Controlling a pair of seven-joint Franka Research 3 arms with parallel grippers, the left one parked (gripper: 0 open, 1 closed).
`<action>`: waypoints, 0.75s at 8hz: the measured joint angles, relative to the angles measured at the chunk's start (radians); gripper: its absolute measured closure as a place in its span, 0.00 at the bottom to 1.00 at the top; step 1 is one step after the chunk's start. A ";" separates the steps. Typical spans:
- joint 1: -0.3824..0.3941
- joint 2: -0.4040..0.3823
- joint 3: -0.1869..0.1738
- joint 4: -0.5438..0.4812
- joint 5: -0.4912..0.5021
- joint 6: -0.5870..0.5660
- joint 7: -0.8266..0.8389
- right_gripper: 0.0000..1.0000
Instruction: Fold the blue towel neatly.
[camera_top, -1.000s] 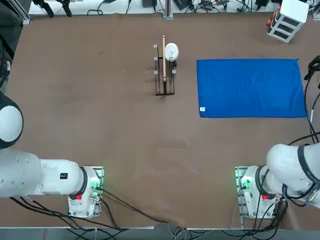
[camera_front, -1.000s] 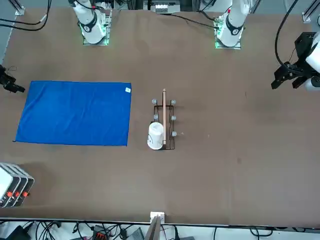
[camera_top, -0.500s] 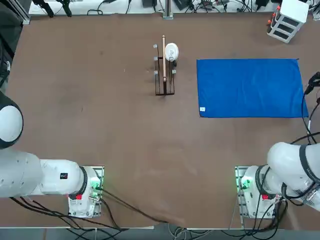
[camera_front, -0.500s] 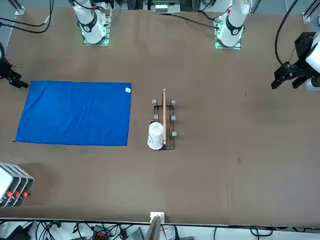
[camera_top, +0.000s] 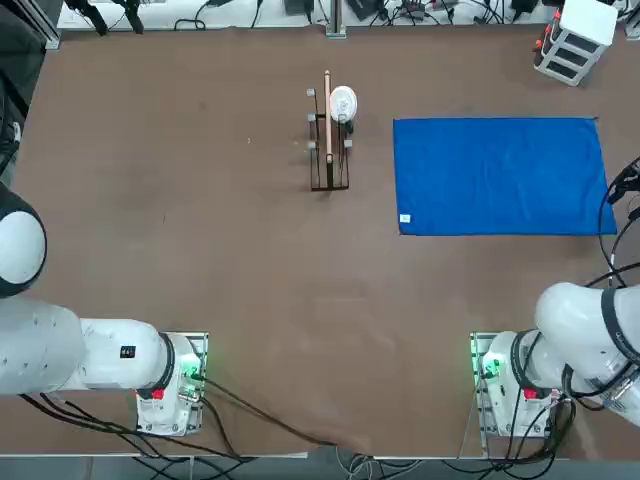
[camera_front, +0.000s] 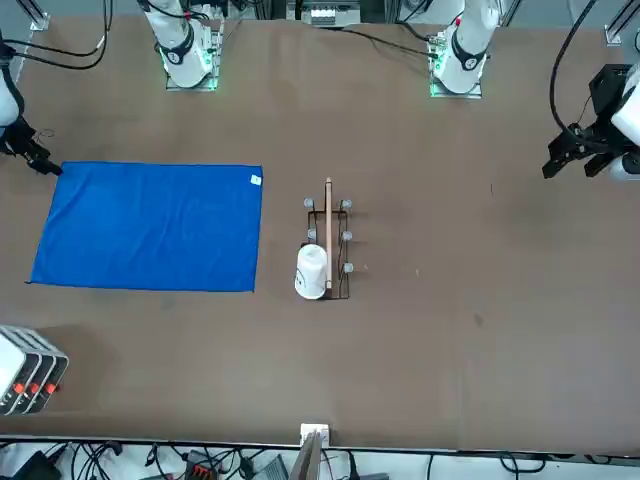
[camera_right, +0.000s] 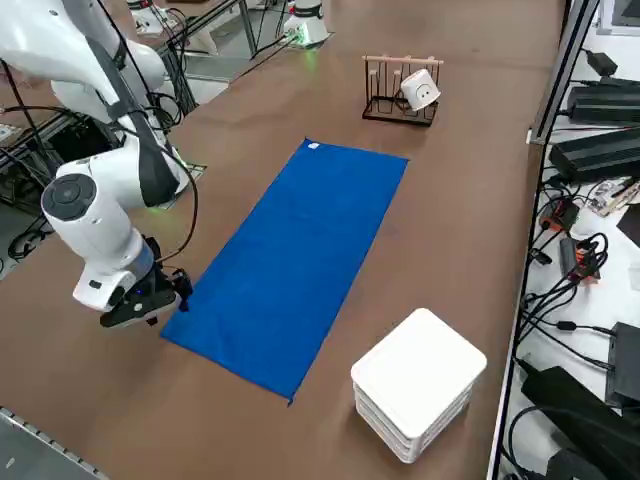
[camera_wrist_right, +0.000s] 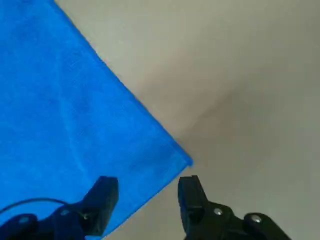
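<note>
The blue towel (camera_top: 499, 176) lies flat and unfolded near the desk's (camera_top: 200, 230) far right corner, looking thin, light and limp, best pinched at the near right corner where the right pincer (camera_wrist_right: 148, 197) hovers, fingers apart, gripping nothing.

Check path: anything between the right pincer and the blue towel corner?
Nothing visible. The right pincer hangs open just by the near corner of the flat royal-blue rectangular cloth towel, with only bare brown table around it. The wooden rack stands well off.
</note>
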 joint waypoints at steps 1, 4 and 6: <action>-0.006 0.018 0.000 -0.001 0.000 0.026 0.000 0.25; -0.025 0.070 0.000 -0.002 0.000 0.073 -0.003 0.27; -0.034 0.091 0.000 -0.002 0.000 0.089 -0.004 0.30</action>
